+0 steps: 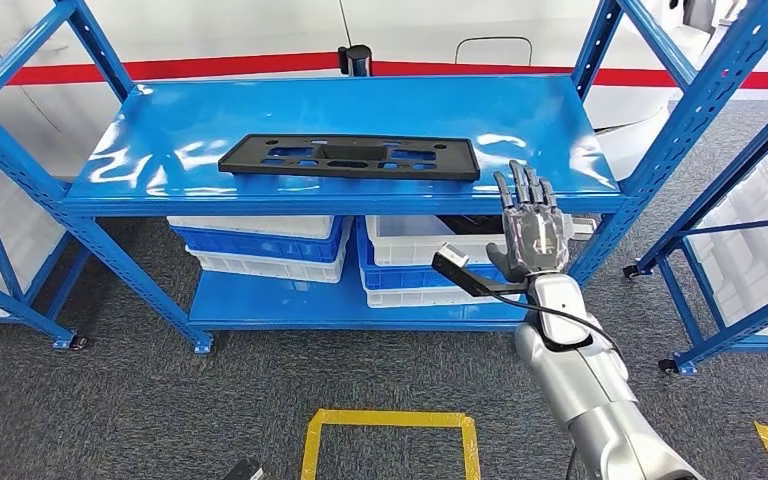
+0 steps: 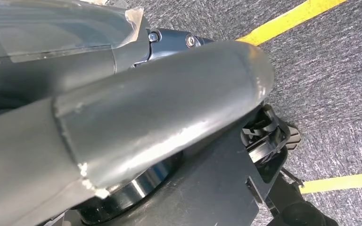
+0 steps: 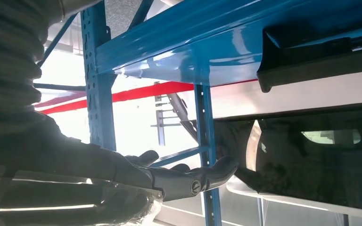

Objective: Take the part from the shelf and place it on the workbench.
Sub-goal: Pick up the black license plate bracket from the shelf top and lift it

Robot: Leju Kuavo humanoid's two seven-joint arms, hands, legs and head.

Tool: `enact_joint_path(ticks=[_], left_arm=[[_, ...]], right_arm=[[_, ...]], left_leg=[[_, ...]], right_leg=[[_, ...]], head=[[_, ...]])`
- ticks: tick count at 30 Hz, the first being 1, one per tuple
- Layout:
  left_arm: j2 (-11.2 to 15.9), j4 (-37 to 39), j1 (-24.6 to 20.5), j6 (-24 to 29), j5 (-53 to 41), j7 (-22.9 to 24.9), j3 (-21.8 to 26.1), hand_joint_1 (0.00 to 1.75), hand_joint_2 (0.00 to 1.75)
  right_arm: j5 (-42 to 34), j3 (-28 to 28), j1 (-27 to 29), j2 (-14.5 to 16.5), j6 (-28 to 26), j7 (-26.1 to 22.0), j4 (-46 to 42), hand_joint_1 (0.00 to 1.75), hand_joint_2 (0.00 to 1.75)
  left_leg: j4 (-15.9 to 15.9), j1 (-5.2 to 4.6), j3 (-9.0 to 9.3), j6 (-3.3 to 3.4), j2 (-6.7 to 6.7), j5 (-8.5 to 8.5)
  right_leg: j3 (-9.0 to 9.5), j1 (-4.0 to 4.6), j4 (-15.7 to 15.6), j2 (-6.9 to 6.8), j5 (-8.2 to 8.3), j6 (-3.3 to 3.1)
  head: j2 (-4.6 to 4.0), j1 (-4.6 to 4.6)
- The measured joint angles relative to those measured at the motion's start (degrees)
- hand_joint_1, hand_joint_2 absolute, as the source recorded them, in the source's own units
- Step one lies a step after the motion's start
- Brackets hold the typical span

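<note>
- While the blue shelf [image 1: 140, 165] stands in front of the robot, the part [image 1: 350, 156], a flat black plate with cut-out slots, lies on its top board, lengthwise along the board and nearer its front edge than its back.
- The right hand [image 1: 530, 232] is raised in front of the shelf, just off the board's front edge and to the right of the part; its fingers are straight and spread, it holds nothing, and it is apart from the part.
- In the right wrist view the right hand [image 3: 122, 169] shows with its fingers stretched out towards a blue upright of the shelf [image 3: 99, 80], and the dark end of the part [image 3: 311, 52] sits on the board close by.
- Blue and white crates [image 1: 265, 245] sit stacked on the shelf's lower board, beneath the part.
- The left hand [image 2: 122, 122] is seen very close as a thick grey form over grey carpet with yellow floor lines [image 2: 287, 21]; whether its fingers are apart or closed cannot be told.
- On the carpet in front of the shelf a yellow tape rectangle [image 1: 390, 420] is marked.
</note>
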Motion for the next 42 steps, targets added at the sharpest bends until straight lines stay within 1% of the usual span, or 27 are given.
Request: enact_joint_path(ticks=[5,7,10,13,21,24,28,29,30,31,32,33,34,35,36,37,38,39,40,41,42], left_arm=[[0.0,0.0,0.0,0.2,0.8,-1.1,0.0,0.0,0.0],[0.0,0.0,0.0,1.2,1.6,-2.4,0.0,0.0,0.0],[-0.1,0.0,-0.1,3.2,2.7,-5.9,0.1,0.0,0.0],[-0.1,-0.1,-0.5,3.4,3.3,-7.9,0.1,0.0,0.0],[-0.1,-0.1,-0.8,2.6,3.7,-8.1,0.1,0.0,0.0],[-0.1,-0.1,-0.8,1.1,4.8,-7.3,0.1,0.0,0.0],[-0.3,-0.1,-0.8,-1.0,6.8,-6.0,0.6,0.0,0.0],[-0.3,-0.1,-0.8,-1.4,7.3,-5.9,0.9,0.0,0.0],[-0.3,-0.1,-0.9,-1.7,7.6,-5.9,1.1,0.0,0.0],[-0.3,-0.1,-0.9,-1.9,7.9,-5.9,1.4,0.0,0.0],[-0.4,-0.1,-1.0,-2.1,8.2,-5.8,1.6,0.0,0.0],[-0.5,-0.1,-1.1,-2.2,8.4,-5.8,1.7,0.0,0.0],[-0.6,-0.1,-1.1,-2.2,8.6,-5.7,1.8,0.0,0.0],[-0.8,-0.1,-1.1,-2.2,8.8,-5.6,2.0,0.0,0.0],[-0.9,-0.1,-1.2,-2.2,9.0,-5.5,2.2,0.0,0.0],[-0.9,-0.1,-1.2,-2.0,9.2,-5.3,2.4,0.0,0.0],[-1.0,-0.1,-1.2,-1.9,9.3,-5.2,2.6,0.0,0.0],[-1.0,-0.1,-1.1,-1.8,9.5,-5.1,2.7,0.0,0.0],[-1.1,-0.1,-1.0,-1.7,9.6,-5.0,2.8,0.0,0.0],[-1.1,-0.1,-1.0,-1.6,9.7,-5.0,2.9,0.0,0.0],[-1.1,-0.1,-1.0,-1.5,9.7,-5.0,3.0,0.0,0.0]], right_arm=[[0.0,-0.1,0.0,-0.1,0.0,0.0,-0.1,0.0,1.75],[-0.1,-0.4,0.0,-0.1,0.1,0.0,-0.5,0.0,1.75],[-0.3,-1.4,0.0,-0.2,0.6,-0.2,-1.6,0.0,1.75],[0.1,-2.4,0.0,-0.2,1.3,-0.8,-2.4,0.0,1.75],[0.6,-2.9,0.0,-0.1,1.4,-1.1,-2.7,0.0,1.75],[0.8,-2.9,0.0,0.2,1.3,-1.5,-2.7,0.0,1.75],[1.1,-2.8,-0.2,1.2,0.7,-2.3,-2.1,0.0,1.75],[1.1,-2.7,-0.4,1.7,0.5,-2.4,-1.7,0.0,1.75],[1.1,-2.5,-0.7,2.1,0.3,-2.6,-1.3,0.0,1.75],[1.1,-2.2,-1.2,2.6,0.2,-2.8,-0.9,0.0,1.75],[1.1,-1.9,-1.8,3.2,0.1,-2.9,-0.5,0.0,1.75],[1.0,-1.7,-2.5,3.6,0.0,-3.1,0.0,0.0,1.75],[0.9,-1.5,-3.2,4.0,-0.2,-3.2,0.5,0.0,1.75],[0.9,-1.3,-4.0,4.3,-0.4,-3.3,1.1,0.0,1.75],[0.8,-1.1,-4.7,4.5,-0.5,-3.3,1.8,0.0,1.75],[0.7,-0.8,-5.1,4.7,-0.6,-3.4,2.5,0.0,1.75],[0.6,-0.6,-5.3,4.8,-0.6,-3.4,3.1,0.0,1.75],[0.6,-0.4,-5.4,4.9,-0.6,-3.5,3.5,0.0,1.75],[0.6,-0.3,-5.5,5.0,-0.6,-3.6,3.9,0.0,1.75],[0.6,-0.1,-5.7,5.1,-0.6,-3.7,4.2,0.0,1.75],[0.6,0.0,-5.9,5.3,-0.6,-3.8,4.6,0.0,1.75]], left_leg=[[0.1,-0.06,-0.06,0.12,0.0,-0.06],[0.1,-0.08,-0.08,0.14,-0.01,-0.07],[0.2,-0.09,-0.1,0.15,-0.01,-0.08],[0.2,-0.1,-0.13,0.17,-0.02,-0.09],[0.2,-0.11,-0.13,0.19,-0.03,-0.09],[0.2,-0.12,-0.15,0.19,-0.03,-0.09],[0.2,-0.12,-0.18,0.19,-0.03,-0.1],[0.4,-0.12,-0.28,0.21,-0.03,-0.18],[0.4,-0.15,-0.34,0.42,0.02,-0.27],[0.2,-0.18,-0.31,0.81,0.15,-0.34],[-0.6,-0.17,0.19,1.41,0.29,-0.14],[-2.1,-0.02,1.09,1.98,0.49,0.35],[-3.6,0.21,2.13,2.48,0.63,0.94],[-5.0,0.48,3.14,2.82,0.72,1.51],[-5.7,0.72,3.71,2.91,0.79,1.75],[-6.0,0.84,4.02,3.01,0.73,1.71],[-6.0,0.93,4.19,2.89,0.63,1.5],[-5.9,1.06,4.39,2.66,0.48,1.2],[-5.8,1.24,4.64,2.33,0.3,0.84],[-5.4,1.53,4.91,1.83,0.16,0.33],[-4.8,1.73,5.06,1.19,0.08,-0.37]], right_leg=[[0.0,0.0,0.0,0.0,0.0,0.0],[0.0,-0.01,0.0,0.0,0.0,0.01],[0.0,-0.02,0.0,0.0,0.0,0.01],[0.01,-0.02,0.0,0.0,0.0,0.01],[0.01,-0.02,0.0,0.0,0.01,0.03],[0.01,-0.01,0.0,0.0,0.01,0.03],[0.01,-0.01,0.0,0.0,0.01,0.03],[0.05,-0.52,-0.1,-0.01,0.08,0.13],[0.12,-0.78,-0.3,-0.03,0.15,0.26],[0.32,-1.02,-0.8,-0.07,0.29,0.48],[0.61,-0.97,-1.6,-0.14,0.52,0.74],[0.86,-0.54,-1.9,-0.32,0.61,0.84],[0.62,-0.3,-1.3,-0.44,0.25,0.77],[-0.25,-0.06,0.7,-0.53,-0.55,0.55],[-1.87,-0.11,4.2,-0.58,-1.85,0.25],[-4.04,-0.05,8.3,-0.52,-3.31,0.08],[-5.92,-0.09,11.6,-0.5,-4.21,0.15],[-7.11,-0.18,13.3,-0.5,-4.38,0.45],[-7.16,-0.35,12.7,-0.51,-3.52,1.01],[-6.01,-0.6,9.6,-0.57,-1.72,1.77],[-4.36,-0.96,5.5,-0.75,0.27,2.6]], head=[[0.0,-0.01],[0.0,-0.01],[0.0,0.0],[0.0,0.0],[0.0,-0.01],[0.0,-0.01],[0.0,0.0],[0.0,-0.03],[0.0,-0.1],[0.0,-0.25],[0.01,-0.34],[0.01,-0.41],[0.01,-0.45],[0.01,-0.37],[0.0,-0.32],[0.0,-0.28],[0.0,-0.22],[0.0,-0.21],[0.0,-0.21],[0.0,-0.21],[0.0,-0.14]])
